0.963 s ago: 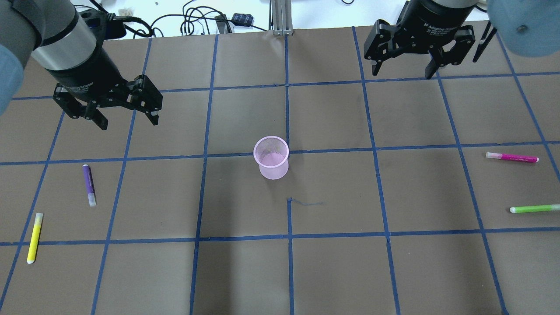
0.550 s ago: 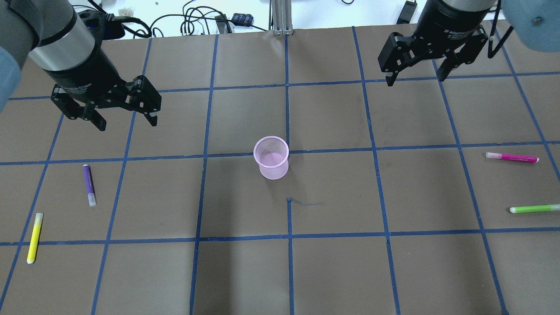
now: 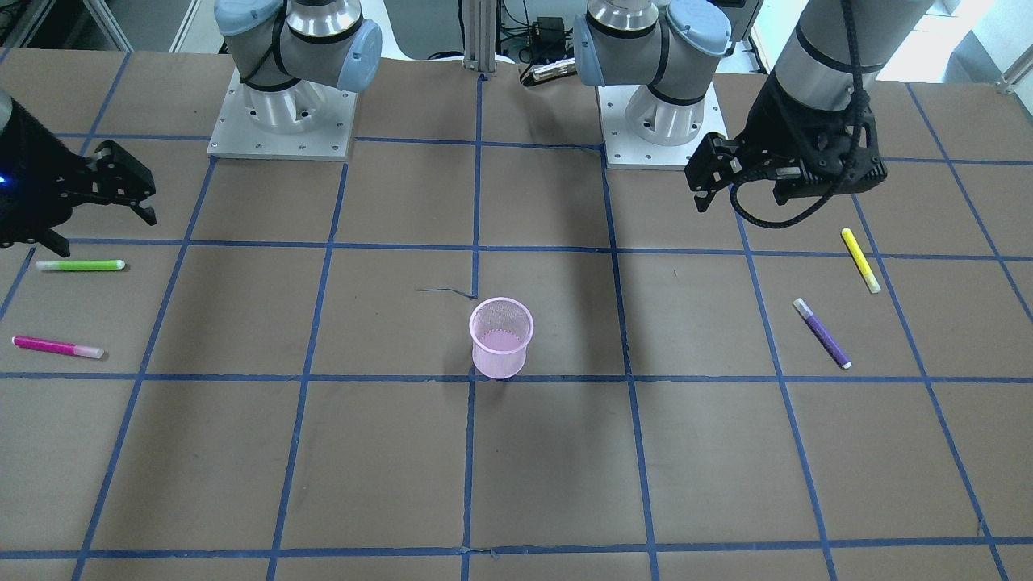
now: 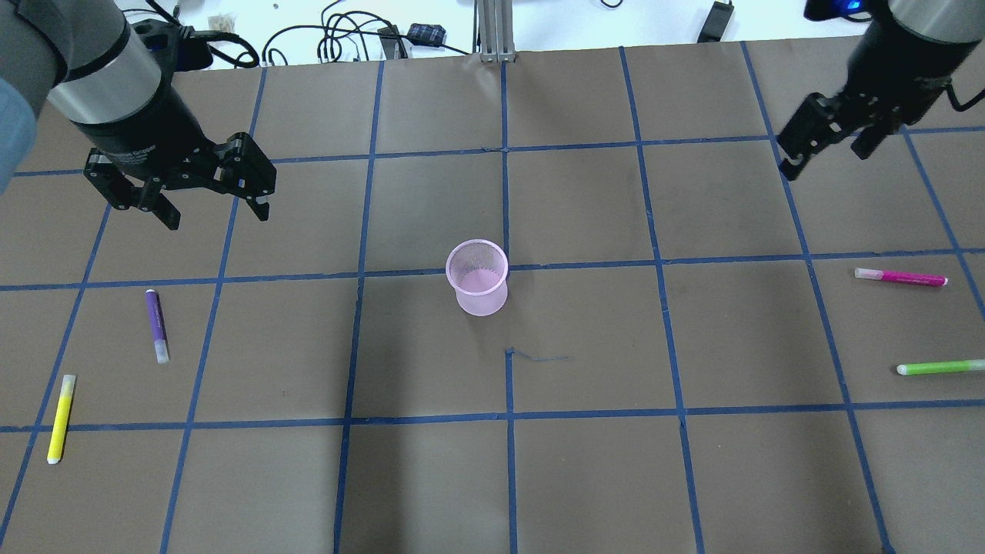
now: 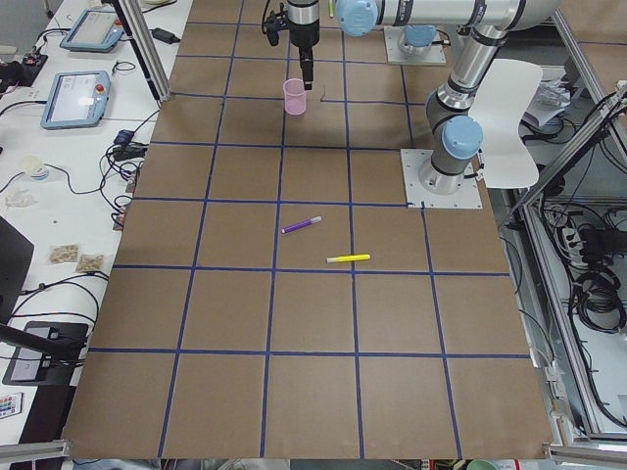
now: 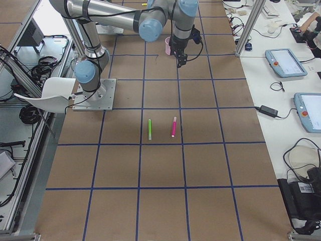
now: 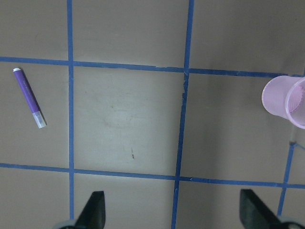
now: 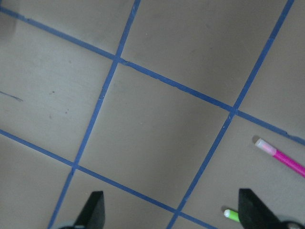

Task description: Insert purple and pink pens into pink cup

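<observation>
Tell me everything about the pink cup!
The cup is pale pink, seemingly fine mesh, with a round open rim wider than its base. It stands upright near the middle of the table, by a crossing of blue lines. It looks empty, and nothing but the table touches it.

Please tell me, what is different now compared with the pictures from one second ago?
The right hand swung out toward the robot's right, to the side where the pink pen lies. The left hand barely shifted. Both are open and took hold of nothing. The pink cup, purple pen, yellow pen and green pen stayed in place.
</observation>
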{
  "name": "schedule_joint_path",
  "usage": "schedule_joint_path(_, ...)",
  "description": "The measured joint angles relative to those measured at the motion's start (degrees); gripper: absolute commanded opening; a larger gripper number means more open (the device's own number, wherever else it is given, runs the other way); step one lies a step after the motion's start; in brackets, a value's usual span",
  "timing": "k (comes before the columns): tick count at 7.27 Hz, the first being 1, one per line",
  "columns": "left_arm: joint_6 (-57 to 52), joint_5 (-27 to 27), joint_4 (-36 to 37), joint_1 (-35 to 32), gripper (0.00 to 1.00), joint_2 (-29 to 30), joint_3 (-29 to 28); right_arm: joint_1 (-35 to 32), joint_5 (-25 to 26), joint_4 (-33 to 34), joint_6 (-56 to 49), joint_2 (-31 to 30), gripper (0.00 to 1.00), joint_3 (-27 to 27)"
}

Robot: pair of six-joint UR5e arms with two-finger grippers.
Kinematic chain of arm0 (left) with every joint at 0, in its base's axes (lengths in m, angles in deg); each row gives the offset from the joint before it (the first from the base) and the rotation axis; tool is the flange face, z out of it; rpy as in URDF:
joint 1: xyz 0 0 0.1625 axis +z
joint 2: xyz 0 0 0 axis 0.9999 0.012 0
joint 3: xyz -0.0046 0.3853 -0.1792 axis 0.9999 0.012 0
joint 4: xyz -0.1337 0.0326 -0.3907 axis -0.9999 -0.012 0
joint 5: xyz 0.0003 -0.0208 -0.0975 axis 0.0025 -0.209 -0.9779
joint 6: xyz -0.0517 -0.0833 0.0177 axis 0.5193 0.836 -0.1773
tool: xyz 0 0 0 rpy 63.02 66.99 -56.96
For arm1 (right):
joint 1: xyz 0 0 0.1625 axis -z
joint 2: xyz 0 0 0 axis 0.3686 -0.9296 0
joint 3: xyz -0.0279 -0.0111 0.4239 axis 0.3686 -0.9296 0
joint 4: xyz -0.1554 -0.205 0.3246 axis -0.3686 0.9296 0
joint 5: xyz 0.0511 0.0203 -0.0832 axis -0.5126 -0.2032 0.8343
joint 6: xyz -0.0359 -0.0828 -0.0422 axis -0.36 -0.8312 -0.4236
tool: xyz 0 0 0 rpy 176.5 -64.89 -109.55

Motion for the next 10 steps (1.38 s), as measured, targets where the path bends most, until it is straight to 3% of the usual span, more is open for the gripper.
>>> schedule_joint_path(2, 0.0, 0.0, 1.7, 4.5, 1.00, 1.8, 0.1, 9.8, -0.6, 7.7, -24.4, 1.8, 1.00, 7.2)
schedule_joint_path(4, 0.0, 0.0, 7.2, 11.9, 1.00, 5.0, 1.6, 18.1, -4.4, 18.5, -45.8, 5.5, 1.00, 13.2)
schedule_joint_path(7, -0.9, -0.1, 21.0, 18.8, 1.00, 10.4, 7.7, 24.8, -11.2, 26.0, -64.2, 15.3, 0.98, 12.7)
schedule_joint_path(10, -3.9, -0.5, 28.4, 22.9, 1.00, 16.9, 9.9, 27.7, -17.8, 27.2, -78.4, 21.2, 0.98, 10.2)
